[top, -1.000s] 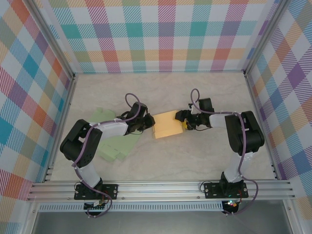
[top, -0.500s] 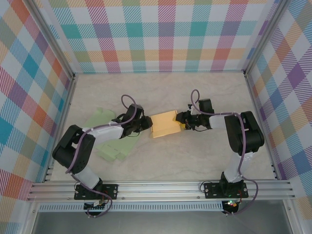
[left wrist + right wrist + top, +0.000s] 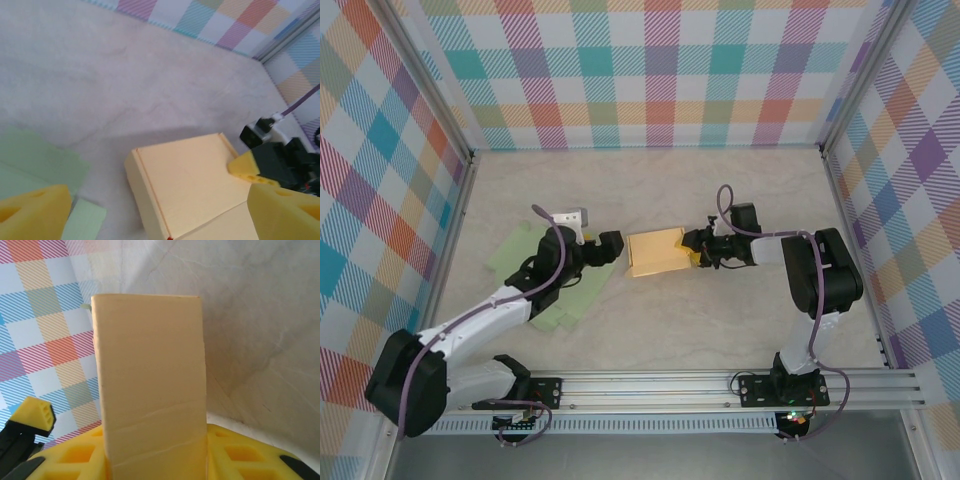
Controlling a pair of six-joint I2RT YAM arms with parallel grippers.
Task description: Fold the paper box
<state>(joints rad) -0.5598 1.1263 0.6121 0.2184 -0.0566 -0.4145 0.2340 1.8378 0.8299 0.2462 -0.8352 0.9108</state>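
The paper box [image 3: 655,252] is a flat pale-orange carton lying on the table between my two grippers. My left gripper [image 3: 609,249] sits just left of it, open wide and touching nothing. In the left wrist view the box [image 3: 187,182] lies ahead of that gripper [image 3: 157,202], whose yellow fingers [image 3: 32,212] stand far apart. My right gripper [image 3: 696,247] is shut on the box's right end. The right wrist view has the box [image 3: 150,375] standing between the yellow pads [image 3: 240,457] of the right gripper [image 3: 155,460].
Light green paper sheets [image 3: 540,280] lie flat under and left of my left arm, and their edge [image 3: 35,165] runs close to the box. Plaid walls enclose the table [image 3: 650,190]. An aluminium rail [image 3: 650,385] runs along the near edge.
My left gripper has opened, let go of the box's left side and drawn back to the left as its arm rose. The right gripper has closed further on the box's right end.
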